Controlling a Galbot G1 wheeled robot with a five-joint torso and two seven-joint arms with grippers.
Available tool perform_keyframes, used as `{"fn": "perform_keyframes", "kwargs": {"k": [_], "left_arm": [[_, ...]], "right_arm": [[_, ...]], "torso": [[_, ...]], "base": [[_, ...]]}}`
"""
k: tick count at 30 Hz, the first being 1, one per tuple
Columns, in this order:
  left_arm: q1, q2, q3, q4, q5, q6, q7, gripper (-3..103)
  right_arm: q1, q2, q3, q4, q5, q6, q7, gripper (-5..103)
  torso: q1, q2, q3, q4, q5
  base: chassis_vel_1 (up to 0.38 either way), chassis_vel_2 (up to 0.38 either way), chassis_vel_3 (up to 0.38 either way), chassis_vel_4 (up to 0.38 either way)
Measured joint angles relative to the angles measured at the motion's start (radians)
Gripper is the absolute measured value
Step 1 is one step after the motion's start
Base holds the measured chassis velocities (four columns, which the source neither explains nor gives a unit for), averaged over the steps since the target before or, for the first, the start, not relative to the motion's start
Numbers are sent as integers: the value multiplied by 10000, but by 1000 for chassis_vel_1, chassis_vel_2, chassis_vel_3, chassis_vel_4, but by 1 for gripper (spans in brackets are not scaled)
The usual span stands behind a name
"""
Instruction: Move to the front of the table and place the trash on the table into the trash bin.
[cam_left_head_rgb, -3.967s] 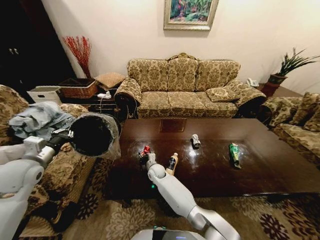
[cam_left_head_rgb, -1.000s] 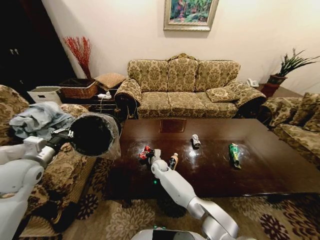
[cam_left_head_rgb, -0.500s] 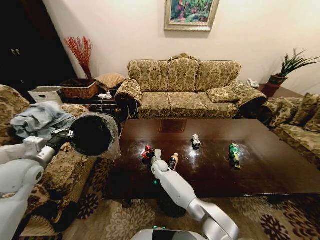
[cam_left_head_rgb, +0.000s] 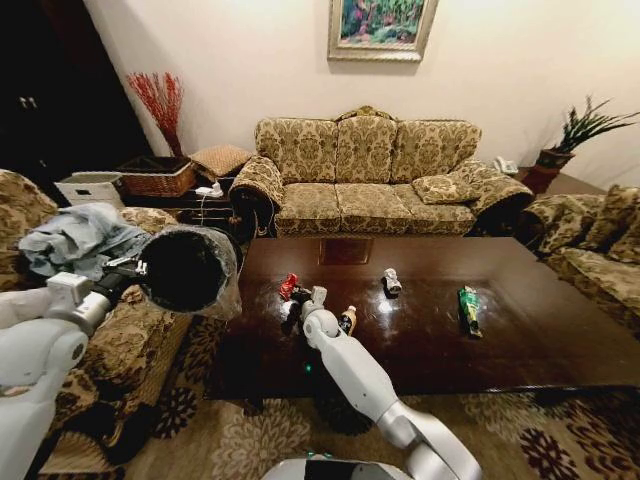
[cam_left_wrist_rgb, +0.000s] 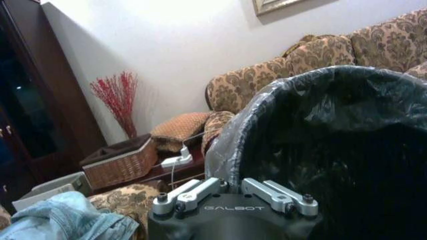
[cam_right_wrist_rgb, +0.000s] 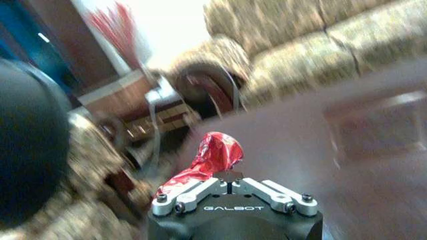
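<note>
Right now the red can, crumpled, is pinched in the right gripper and held just above the table near its left end; the right wrist view shows the can sticking out past the closed fingers. Left of it, the left gripper is clamped on the rim of the bin, holding it up in the air, tipped so its mouth faces the robot, beside the table's left edge. On the table lie the bottle just beside the right arm, the silver can near the middle, and the green packet further right.

Judging from this, the grip on the can looks shallow, taken at one crushed end, so a quick swing could shake it loose onto the carpet. The tilted bin offers a sideways mouth; a release short of the liner would miss or bounce off the rim. The forearm also sits close to the bottle and could knock it over.
</note>
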Motion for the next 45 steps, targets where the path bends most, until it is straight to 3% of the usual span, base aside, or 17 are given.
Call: {"fn": "perform_keyframes", "kwargs": {"k": [4, 10, 13, 14, 17, 18, 21, 28, 33, 39, 45], "left_arm": [[0, 0, 0, 0, 0, 0, 1, 0], [0, 0, 0, 1, 0, 0, 0, 0], [0, 0, 0, 0, 0, 1, 0, 0], [0, 0, 0, 0, 0, 1, 0, 0], [0, 0, 0, 1, 0, 0, 0, 0], [0, 0, 0, 1, 0, 0, 0, 0], [0, 0, 0, 1, 0, 1, 0, 0], [0, 0, 0, 1, 0, 0, 0, 0], [0, 0, 0, 0, 0, 0, 0, 0], [0, 0, 0, 1, 0, 0, 0, 0], [0, 0, 0, 0, 0, 0, 0, 0]], "right_arm": [[-482, -94, 265, 1579, -397, 437, -558, 0], [-1270, -1145, 953, 3934, -494, 906, -1354, 0], [-1894, -1995, 1857, 5356, -419, 1747, -3310, 0], [-1894, -1995, 1857, 5356, -419, 1747, -3310, 0], [-2079, -2575, 1890, 6262, 1, 2200, -4860, 0], [-2079, -2575, 1890, 6262, 1, 2200, -4860, 0], [-1887, -2763, 1585, 6625, 544, 2342, -5825, 0], [-243, -2450, -24, 5583, 683, 2790, -7073, 0], [510, -2070, -841, 4850, 419, 2913, -7313, 0], [1483, -1074, -1646, 3103, -500, 3246, -7366, -1], [1754, -446, -1765, 2140, -1311, 3590, -7280, 27]], "torso": [[-2, 1, -2, 2, 5], [-3, 1, -3, -2, 1], [-3, 1, -2, -7, 2], [-3, 1, -2, -7, 2], [-3, 2, -3, 0, 1], [-3, 2, -3, 0, 1], [-3, 2, -3, -1, 1], [-1, 2, -1, 2, -2], [-1, 2, 0, 1, -3], [0, 2, 0, 0, -3], [-1, 2, -1, 0, -2]], "base": [[0, 0, 0, 0], [0, 0, 0, 0], [0, 0, 0, 0], [0, 0, 0, 0], [0, 0, 0, 0], [0, 0, 0, 0], [0, 0, 0, 0], [0, 0, 0, 0], [0, 0, 0, 0], [0, 0, 0, 0], [0, 0, 0, 0]]}}
